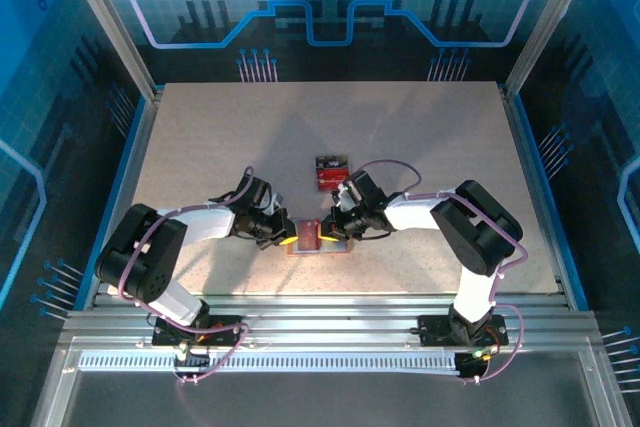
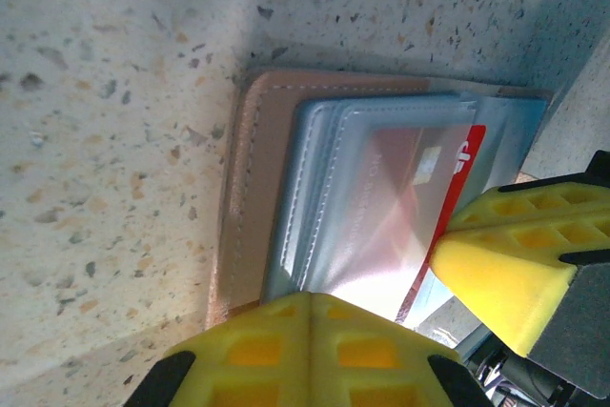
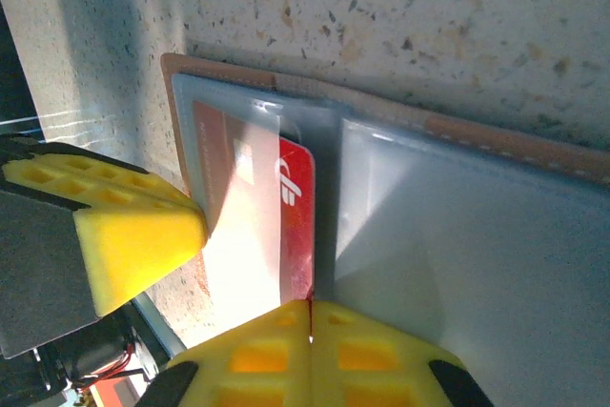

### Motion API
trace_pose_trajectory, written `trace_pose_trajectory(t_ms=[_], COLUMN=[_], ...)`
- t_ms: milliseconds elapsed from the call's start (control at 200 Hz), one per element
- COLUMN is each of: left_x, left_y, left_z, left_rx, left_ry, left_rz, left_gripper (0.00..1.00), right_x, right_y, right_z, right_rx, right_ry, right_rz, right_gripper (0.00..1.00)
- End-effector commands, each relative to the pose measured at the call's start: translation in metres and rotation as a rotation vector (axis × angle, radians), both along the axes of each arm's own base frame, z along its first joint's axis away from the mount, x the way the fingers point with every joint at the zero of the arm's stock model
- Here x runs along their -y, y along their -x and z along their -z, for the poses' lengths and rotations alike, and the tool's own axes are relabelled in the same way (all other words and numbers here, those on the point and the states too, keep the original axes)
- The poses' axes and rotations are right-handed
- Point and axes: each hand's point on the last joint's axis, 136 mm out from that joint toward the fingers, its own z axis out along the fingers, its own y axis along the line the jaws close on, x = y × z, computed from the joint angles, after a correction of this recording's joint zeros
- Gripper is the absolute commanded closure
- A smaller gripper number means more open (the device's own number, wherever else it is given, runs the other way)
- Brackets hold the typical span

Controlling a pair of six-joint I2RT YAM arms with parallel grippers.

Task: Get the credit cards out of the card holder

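Low over the tabletop (image 1: 200, 147), the left hand (image 2: 310, 335) sits pinched shut against the open card holder (image 2: 250, 188); the right hand (image 3: 310, 340) grips its red credit card (image 3: 297, 226).

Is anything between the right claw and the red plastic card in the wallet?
Nothing visible: the right claw pinches the bare edge of the red plastic card. A clear plastic sleeve of the tan leather wallet covers the rest.
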Motion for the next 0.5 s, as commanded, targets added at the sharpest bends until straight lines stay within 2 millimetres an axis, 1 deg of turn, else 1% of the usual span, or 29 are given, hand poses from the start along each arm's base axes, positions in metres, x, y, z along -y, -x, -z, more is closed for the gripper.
trace_pose_trajectory(t_ms=[0,110,250,400,495], left_x=[-0.0031,-0.0029,-0.0031,-0.0035,-0.0035], left_y=[0.0074,0.0075,0.0076,0.0079,0.0080], left_z=[0.0070,0.0067,0.0079,0.0077,0.0074], left_rx=[-0.034,-0.033,-0.034,-0.035,-0.036], left_ry=[-0.038,-0.037,-0.040,-0.042,-0.042], left_rz=[0.022,0.023,0.024,0.023,0.023], left_gripper=[1.00,1.00,1.00,1.00,1.00], right_x=[0.0044,0.0083,0.0062,0.0073,0.0113], right_y=[-0.0038,-0.0045,-0.0051,-0.0048,-0.0036], right_z=[-0.0077,-0.0081,-0.0115,-0.0099,-0.0101], right_rx=[0.015,0.018,0.025,0.021,0.024], right_ry=[-0.024,-0.027,-0.049,-0.048,-0.038], right_rz=[0.012,0.022,0.018,0.020,0.028], right_gripper=[1.00,1.00,1.00,1.00,1.00])
